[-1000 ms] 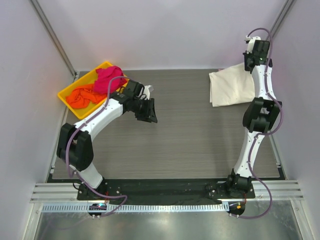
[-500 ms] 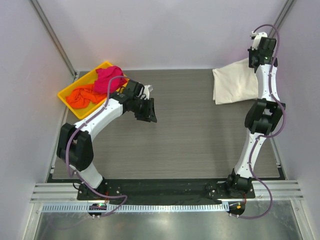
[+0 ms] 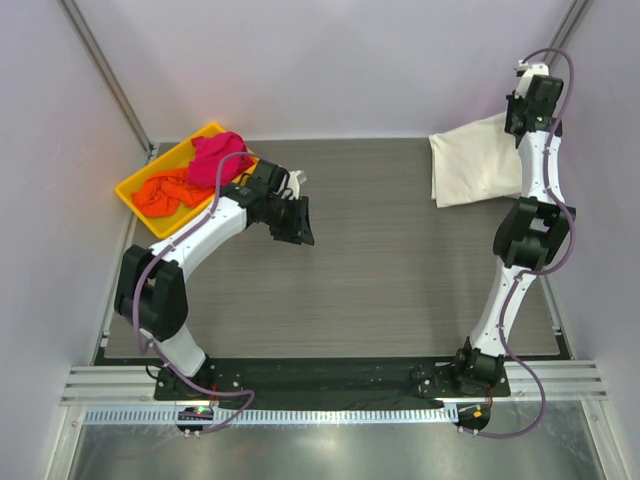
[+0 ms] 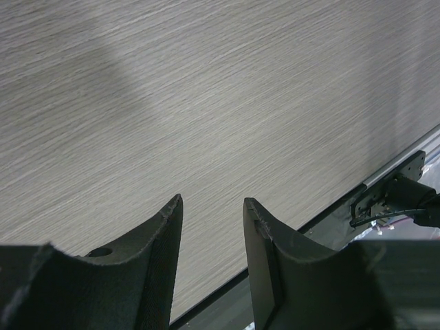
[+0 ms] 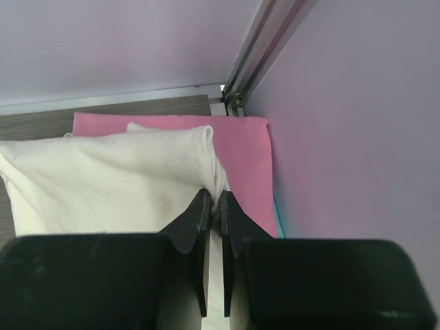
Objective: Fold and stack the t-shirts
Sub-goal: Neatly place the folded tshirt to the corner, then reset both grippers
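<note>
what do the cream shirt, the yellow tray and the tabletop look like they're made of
Cream shirt: soft matte knit cloth, likely cotton; it sags and creases.
Yellow tray: probably moulded plastic; even bright colour, stiff thin rim.
Tabletop: grey wood-grain finish, perhaps laminate; fine parallel streaks, dull sheen.

The tray [image 3: 128,188] is sitting at the tabletop's [image 3: 400,260] far left corner. One crumpled t-shirt [image 3: 163,193] is lying in it, and a second crumpled t-shirt [image 3: 214,158] is lying behind and to the right of that. The left hand [image 3: 298,222] is hanging just right of the tray. In the far right corner, the folded t-shirt [image 3: 470,170] is lying over another flat t-shirt [image 5: 244,148], with the right hand [image 5: 214,201] pinching its far right corner.
</note>
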Robot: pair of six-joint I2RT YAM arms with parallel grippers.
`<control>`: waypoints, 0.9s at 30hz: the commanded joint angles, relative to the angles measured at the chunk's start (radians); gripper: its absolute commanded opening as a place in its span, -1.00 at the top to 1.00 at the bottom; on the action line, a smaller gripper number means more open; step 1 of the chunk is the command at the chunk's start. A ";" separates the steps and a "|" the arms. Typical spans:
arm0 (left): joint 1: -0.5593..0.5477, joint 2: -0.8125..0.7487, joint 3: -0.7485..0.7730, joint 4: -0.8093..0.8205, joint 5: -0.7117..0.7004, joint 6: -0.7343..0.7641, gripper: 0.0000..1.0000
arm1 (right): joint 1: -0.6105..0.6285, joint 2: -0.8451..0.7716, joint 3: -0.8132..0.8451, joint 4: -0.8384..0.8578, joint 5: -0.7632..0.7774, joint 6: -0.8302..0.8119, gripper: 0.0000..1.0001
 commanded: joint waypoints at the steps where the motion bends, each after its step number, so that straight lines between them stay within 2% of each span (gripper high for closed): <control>1: 0.002 0.013 0.041 0.001 -0.001 0.004 0.15 | -0.050 0.002 0.033 0.203 0.005 0.060 0.97; 4: 0.002 0.019 0.068 -0.021 -0.006 0.010 0.14 | -0.068 0.076 0.047 0.240 -0.016 0.077 0.85; 6: 0.002 0.026 0.093 -0.033 -0.012 0.014 0.12 | -0.071 0.129 0.056 0.274 -0.007 0.077 0.55; 8: 0.004 0.035 0.102 -0.037 -0.006 0.014 0.10 | -0.071 0.171 0.114 0.273 -0.005 0.079 0.34; 9: 0.004 0.038 0.104 -0.037 -0.001 0.011 0.10 | -0.071 0.191 0.130 0.267 -0.002 0.085 0.13; 11: 0.004 0.033 0.096 -0.031 0.009 0.005 0.10 | -0.071 0.185 0.130 0.256 -0.002 0.093 -0.15; 13: 0.004 0.013 0.081 -0.024 0.007 0.005 0.09 | -0.071 0.145 0.113 0.257 -0.007 0.113 -0.23; 17: 0.002 -0.034 0.064 -0.018 -0.004 0.005 0.07 | -0.064 0.018 -0.002 0.239 -0.024 0.186 -0.68; 20: 0.004 -0.063 0.090 -0.014 0.000 0.002 0.07 | -0.039 -0.109 -0.101 0.201 -0.025 0.258 -0.81; 22: 0.005 -0.079 0.096 0.018 0.003 -0.012 0.08 | -0.026 -0.203 -0.140 0.117 -0.015 0.339 -0.90; 25: 0.021 -0.119 0.082 0.102 0.008 -0.064 0.08 | 0.001 -0.347 -0.250 -0.012 -0.007 0.580 -0.99; 26: 0.024 -0.135 0.082 0.126 -0.003 -0.076 0.07 | 0.007 -0.389 -0.326 -0.032 -0.098 0.679 -0.99; 27: 0.025 -0.142 0.105 0.146 -0.018 -0.096 0.07 | 0.045 -0.463 -0.364 -0.077 -0.113 0.695 -1.00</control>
